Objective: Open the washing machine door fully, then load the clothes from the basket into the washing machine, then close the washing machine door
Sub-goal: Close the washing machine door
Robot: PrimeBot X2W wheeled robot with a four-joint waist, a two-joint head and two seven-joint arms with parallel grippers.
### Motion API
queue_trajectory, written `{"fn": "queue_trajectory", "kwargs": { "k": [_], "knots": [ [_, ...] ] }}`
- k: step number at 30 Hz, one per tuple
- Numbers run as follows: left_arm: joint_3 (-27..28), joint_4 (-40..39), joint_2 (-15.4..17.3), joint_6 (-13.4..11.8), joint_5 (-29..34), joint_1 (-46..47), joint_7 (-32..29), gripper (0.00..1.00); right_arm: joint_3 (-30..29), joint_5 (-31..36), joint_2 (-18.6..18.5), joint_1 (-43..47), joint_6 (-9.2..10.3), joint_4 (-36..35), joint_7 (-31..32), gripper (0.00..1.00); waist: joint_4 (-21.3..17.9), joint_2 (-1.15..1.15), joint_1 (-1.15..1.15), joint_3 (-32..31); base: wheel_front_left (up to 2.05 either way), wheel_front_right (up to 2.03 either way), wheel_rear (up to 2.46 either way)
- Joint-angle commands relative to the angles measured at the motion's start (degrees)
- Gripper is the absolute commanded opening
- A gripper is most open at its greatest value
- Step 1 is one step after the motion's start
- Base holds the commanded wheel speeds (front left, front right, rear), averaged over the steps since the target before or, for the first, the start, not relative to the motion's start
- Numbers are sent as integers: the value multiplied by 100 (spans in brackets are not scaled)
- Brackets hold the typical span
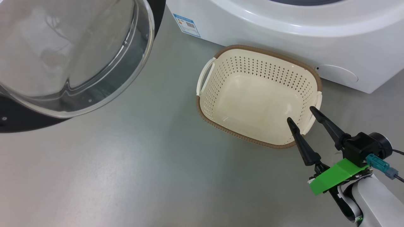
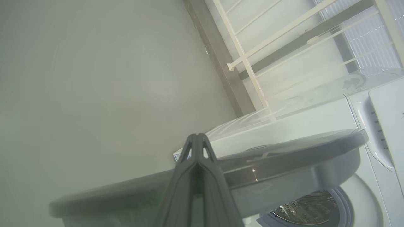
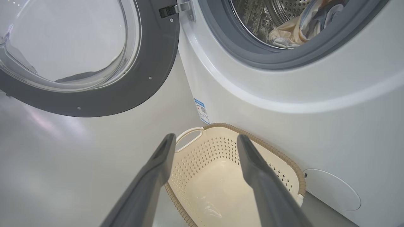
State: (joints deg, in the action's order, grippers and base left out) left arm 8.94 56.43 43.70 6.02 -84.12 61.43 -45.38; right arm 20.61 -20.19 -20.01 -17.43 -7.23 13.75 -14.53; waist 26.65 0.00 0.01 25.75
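- Head view: the basket (image 1: 221, 63) sits on the grey floor (image 1: 126, 176) just in front of the washing machine (image 1: 284, 34). Its far rim is close to the machine's white front, and its bare cream bottom shows.
- The washing machine door (image 1: 79, 56) stands swung wide open at the machine's left side, its clear glass bowl bulging outward within the dark rim.
- A blue label (image 1: 187, 25) sits at the machine's lower left corner, between the door and the basket.
- The right gripper (image 1: 300, 115) hovers out in front of the machine, over the basket's corner farthest from it on the right. Its two dark fingers are spread wide with nothing between them.
- A green part (image 1: 334, 175) is fixed at that gripper's wrist, farther from the machine than the fingers.
- In the right wrist view, the clothes (image 3: 296, 28) lie inside the machine's steel drum (image 3: 290, 4), behind the grey-blue seal (image 3: 246, 50). Cream and light blue fabric shows, bunched together.
- A round flap (image 3: 331, 189) is set low in the machine's front, to the right of the basket.
- In the left wrist view, the left gripper (image 2: 196, 137) has its fingers pressed together, tips meeting, with nothing visible between them.
- It is up against the door's grey edge, seen side-on and standing out from the machine's front. I cannot tell whether the fingers touch the door.
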Motion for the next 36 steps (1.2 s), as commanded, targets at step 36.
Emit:
{"fn": "queue_trajectory", "kwargs": {
  "k": [36],
  "knots": [
    [-403, -1236, 133, 4, -293, -657, -2168, 0, -162, 2, 131, 273, -25, -113, -47, 100, -23, 0, -1, -800, 0, 0, 0]
  ]
}}
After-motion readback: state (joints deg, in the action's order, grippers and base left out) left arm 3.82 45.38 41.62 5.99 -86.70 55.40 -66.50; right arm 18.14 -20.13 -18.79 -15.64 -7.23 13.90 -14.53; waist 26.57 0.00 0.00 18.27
